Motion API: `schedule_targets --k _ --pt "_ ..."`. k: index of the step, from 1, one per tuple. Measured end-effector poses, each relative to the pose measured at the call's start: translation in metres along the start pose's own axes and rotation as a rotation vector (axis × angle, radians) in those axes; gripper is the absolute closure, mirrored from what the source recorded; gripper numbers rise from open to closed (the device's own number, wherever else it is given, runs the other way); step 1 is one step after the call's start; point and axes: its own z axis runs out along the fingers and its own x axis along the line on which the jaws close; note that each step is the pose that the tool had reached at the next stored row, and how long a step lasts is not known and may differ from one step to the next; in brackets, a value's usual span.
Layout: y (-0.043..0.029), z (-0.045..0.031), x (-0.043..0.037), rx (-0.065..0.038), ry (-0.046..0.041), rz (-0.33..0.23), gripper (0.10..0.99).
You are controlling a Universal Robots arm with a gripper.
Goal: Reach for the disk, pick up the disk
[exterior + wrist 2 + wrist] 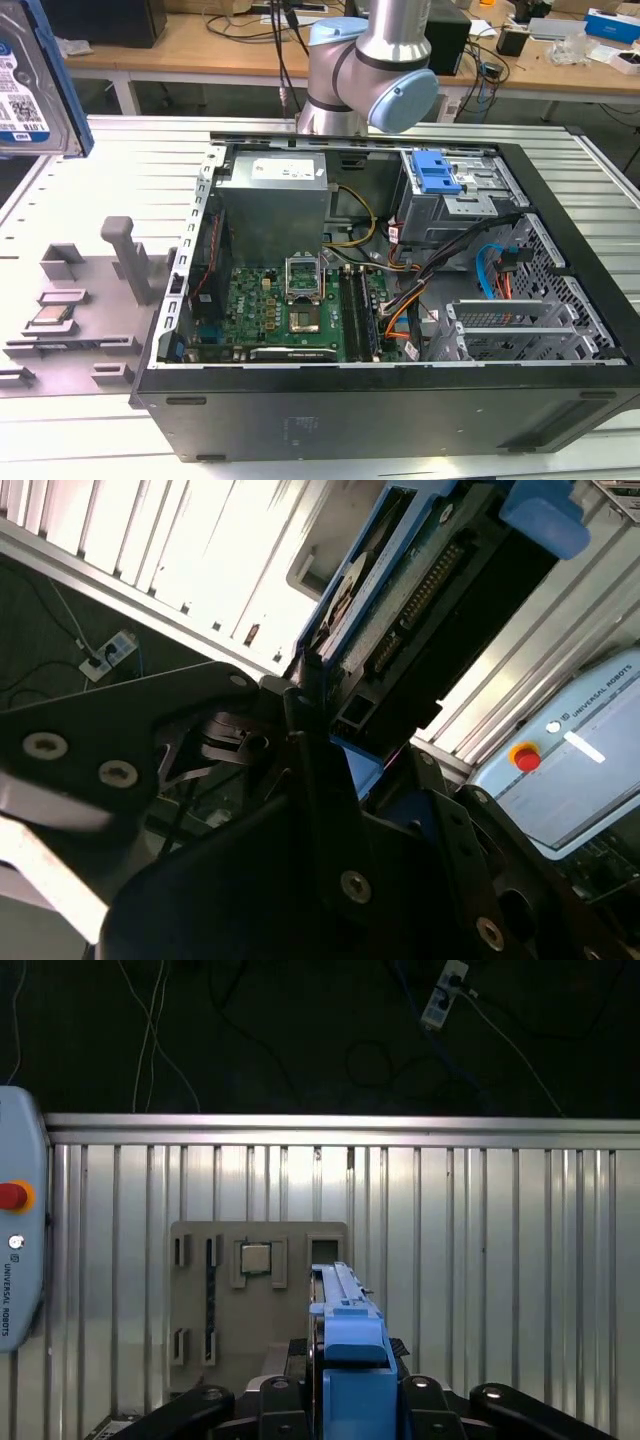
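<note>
**Between the fingers: the disk, gripped and clear of the table**

Pinched from both flat sides by the black fingers (pixel 285 1412) of the gripper (pixel 350 1400): the disk (pixel 348 1345). Narrow stance, the gap taken up wholly by the drive's thickness. Seen edge-on in the first wrist view, with a blue rail capping the edge and a silver-grey edge running on beyond the fingertips.

Same hold in the second wrist view: one dark finger (pixel 312 742) pressed against the drive's side, and the disk (pixel 430 610) reaching out past the tips. Shows a row of connector pins and blue plastic at its far end.

Well beyond the fingertips, down on the slatted metal table (pixel 500 1260): a grey fixture plate (pixel 200 1290) with a small square processor chip (pixel 255 1258) seated in it. Off to one side of the fingers, a light blue teach pendant (pixel 15 1240) with a red button.

In the exterior view, the white-and-blue label side turned toward the camera at the exterior view's left. Well apart from the open computer case (pixel 400 410), and from the robot arm (pixel 370 60) rising behind that case.
</note>
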Motion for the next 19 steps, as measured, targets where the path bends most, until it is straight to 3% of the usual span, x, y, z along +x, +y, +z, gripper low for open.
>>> schedule_targets --k 7,11,16,19 --pt "-0.0022 -0.0004 0.0 0.0 0.0002 0.0 0.718" --pt "-0.0123 -0.0006 0.0001 0.0 0.0 0.0 0.718" --pt "-0.0327 -0.0014 0.0004 0.0 0.0002 0.0 0.718" --pt "-0.04 -0.0016 0.0004 0.0 0.0001 0.0 0.718"
